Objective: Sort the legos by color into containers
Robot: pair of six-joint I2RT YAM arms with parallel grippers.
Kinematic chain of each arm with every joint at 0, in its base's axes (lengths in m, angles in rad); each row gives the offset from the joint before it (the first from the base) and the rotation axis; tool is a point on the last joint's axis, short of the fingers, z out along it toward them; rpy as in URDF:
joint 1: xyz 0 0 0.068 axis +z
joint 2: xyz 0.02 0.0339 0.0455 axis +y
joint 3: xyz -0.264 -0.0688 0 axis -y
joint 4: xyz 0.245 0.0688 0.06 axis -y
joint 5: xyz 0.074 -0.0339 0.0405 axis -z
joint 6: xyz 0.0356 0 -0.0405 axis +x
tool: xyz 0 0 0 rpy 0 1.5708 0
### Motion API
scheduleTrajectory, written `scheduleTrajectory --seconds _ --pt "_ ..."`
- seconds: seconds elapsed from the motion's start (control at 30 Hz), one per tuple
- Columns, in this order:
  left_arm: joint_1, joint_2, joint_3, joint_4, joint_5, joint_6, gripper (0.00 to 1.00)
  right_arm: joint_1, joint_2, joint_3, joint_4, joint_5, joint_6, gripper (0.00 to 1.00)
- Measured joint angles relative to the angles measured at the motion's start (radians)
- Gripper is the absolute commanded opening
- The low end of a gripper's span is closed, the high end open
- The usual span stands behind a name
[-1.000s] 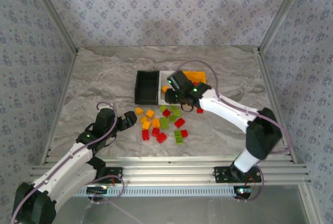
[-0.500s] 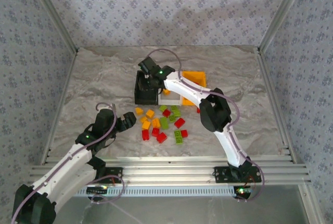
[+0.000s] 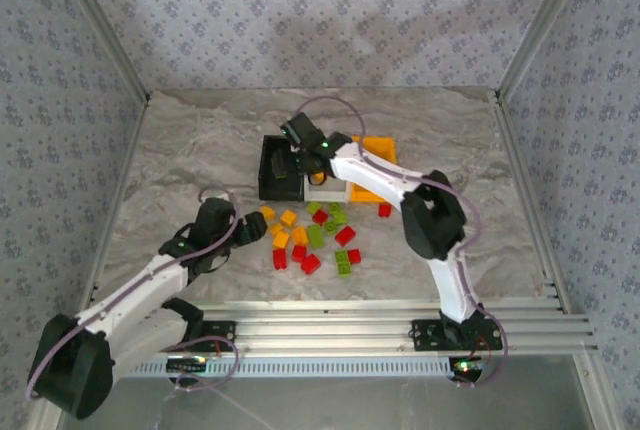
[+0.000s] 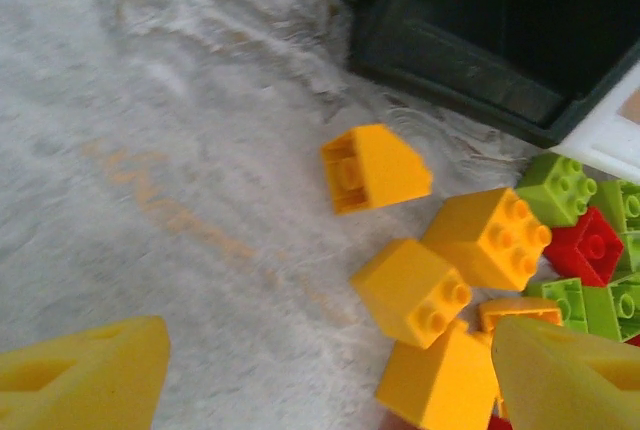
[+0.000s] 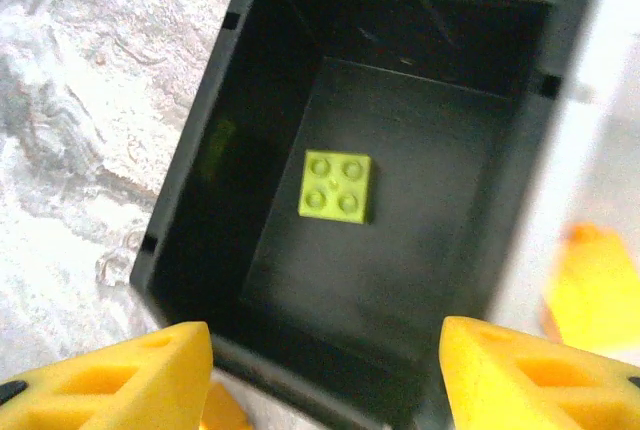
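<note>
the left jaws hang spread and empty over the orange-yellow bricks [image 4: 410, 290] at the 9 o'clock edge of the loose pile [image 3: 315, 235] on the table [image 3: 180, 150]. those bricks touch one another, so the next move probably calls for straddling one brick alone, its flat sides to the jaws, lest a neighbour be dragged or tipped. the lone tilted brick [image 4: 375, 165], at 11 o'clock of them, looks the easier pick. the right jaws are spread too, holding nothing, above the black bin [image 5: 200, 200], where one lime green brick [image 5: 335, 185] lies studs up on the floor. the white bin [image 5: 610, 80], at its 3 o'clock, seems to hold an orange-yellow brick [image 5: 590, 280], though it is blurred. the orange bin [image 3: 378, 146] sits at 3 o'clock again; what is in it i cannot tell.
</note>
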Motion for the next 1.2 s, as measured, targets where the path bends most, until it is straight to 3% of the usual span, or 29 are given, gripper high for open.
scheduleTrajectory --seconds 0.27,0.63,0.97,1.2 --pt "-0.061 0.305 0.139 0.142 -0.063 0.069 0.70 -0.031 -0.354 -0.367 0.143 0.023 0.038 0.64" --pt "-0.060 0.518 0.172 0.240 -0.122 0.069 0.55 -0.037 -0.576 -0.619 0.198 0.050 0.056 0.64" --pt "-0.055 0.531 0.159 0.251 -0.148 0.043 0.35 -0.060 -0.659 -0.686 0.217 0.059 0.065 0.64" --pt "-0.055 0.399 0.093 0.188 -0.151 0.035 0.28 -0.097 -0.703 -0.742 0.227 0.065 0.077 0.64"
